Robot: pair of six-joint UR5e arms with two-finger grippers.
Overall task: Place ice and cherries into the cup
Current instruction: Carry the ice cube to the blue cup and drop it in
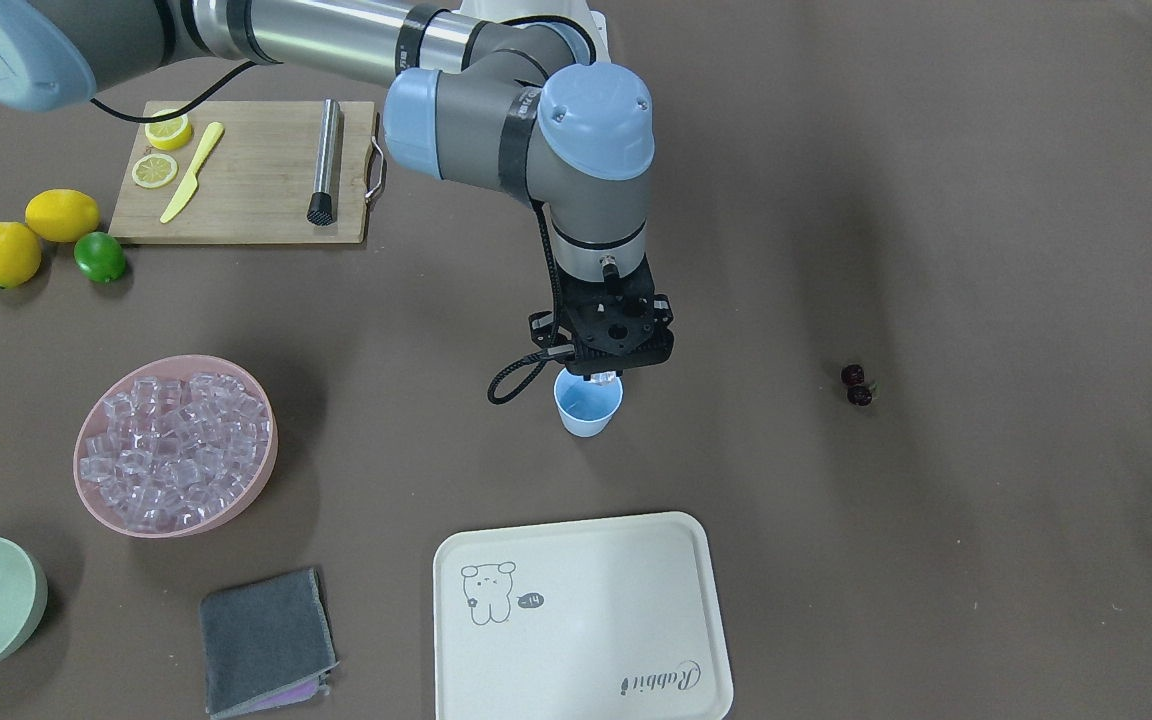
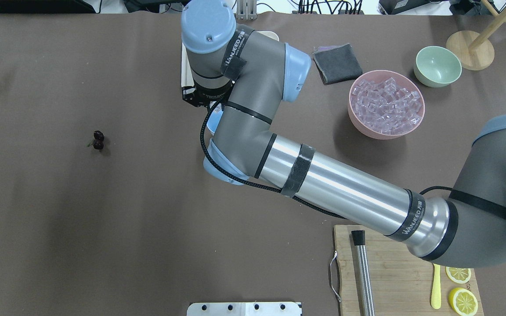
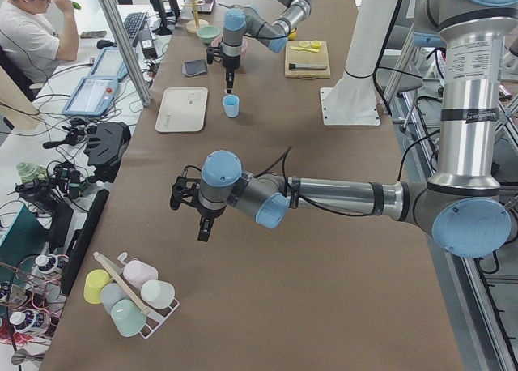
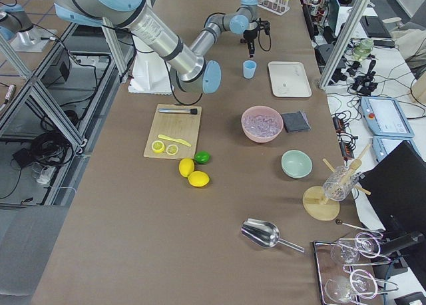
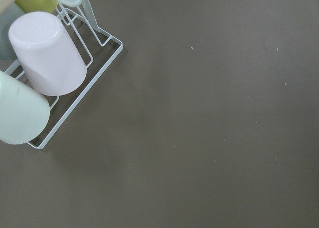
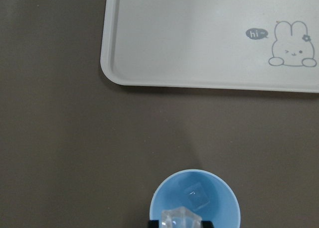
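Brown matte table covering (image 1: 936, 200) runs unbroken to every frame edge in the front-facing view. The cup (image 1: 588, 407), smooth light-blue plastic and tapered, stands upright near mid-table. The right gripper (image 1: 604, 378) hangs directly above its rim, clamped on a clear held cube (image 1: 604, 377). The cherries (image 1: 857, 386), dark and round, lie well apart from the cup on the view's right, with open covering between. A pink bowl (image 1: 266, 440) heaped with glassy ice (image 1: 171, 445) sits well apart on the cup's other side. A white round-cornered tray (image 1: 586, 620) lies near the cup, toward the camera.

Overhead view: the right arm hides nearly all of the cup. The cherries (image 2: 98, 140) sit alone on bare covering.

Exterior left view: the left gripper (image 3: 204, 228) hangs over bare covering, well apart from the cup (image 3: 231, 105). Whether its jaws are apart or together cannot be told.

Left wrist view: only plain covering shows, plus a white wire rack (image 5: 79, 96) with upturned pastel cups at one corner.

Right wrist view: a loose cube (image 6: 197, 195) rests on the cup's floor. The held cube (image 6: 180, 217) is pinched above the rim (image 6: 159, 198). A strip of bare covering separates the cup from the tray's rounded corner (image 6: 112, 68).
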